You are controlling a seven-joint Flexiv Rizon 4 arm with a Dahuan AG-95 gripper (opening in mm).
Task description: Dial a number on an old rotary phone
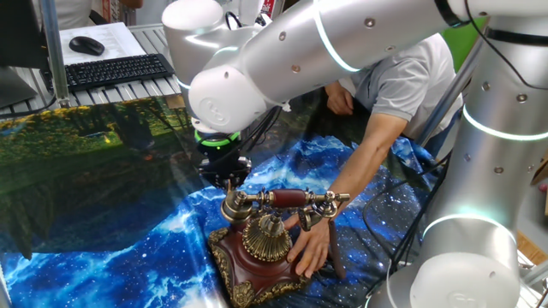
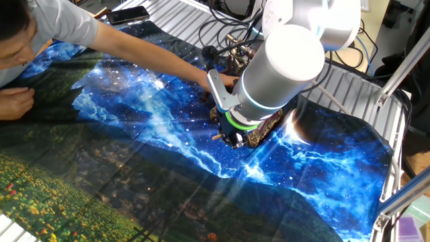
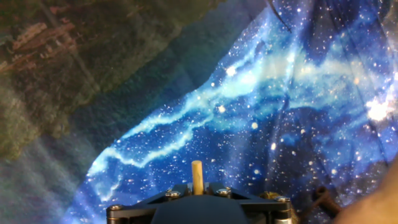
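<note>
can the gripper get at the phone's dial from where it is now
Can't tell: the gripper hovers just beside the old rotary phone, but its dial isn't in view. The person's hand holds the base's far side.

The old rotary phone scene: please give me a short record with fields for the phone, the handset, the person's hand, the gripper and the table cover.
phone: the old rotary phone stands on the blue galaxy cloth
handset: the handset lies across the cradle, above the ribbed brass stem
person's hand: the person's hand rests against the phone's base
gripper: the gripper is just behind the phone; a wooden peg sticks out at its tip
fingers: nearly closed, gripping the wooden peg
</note>
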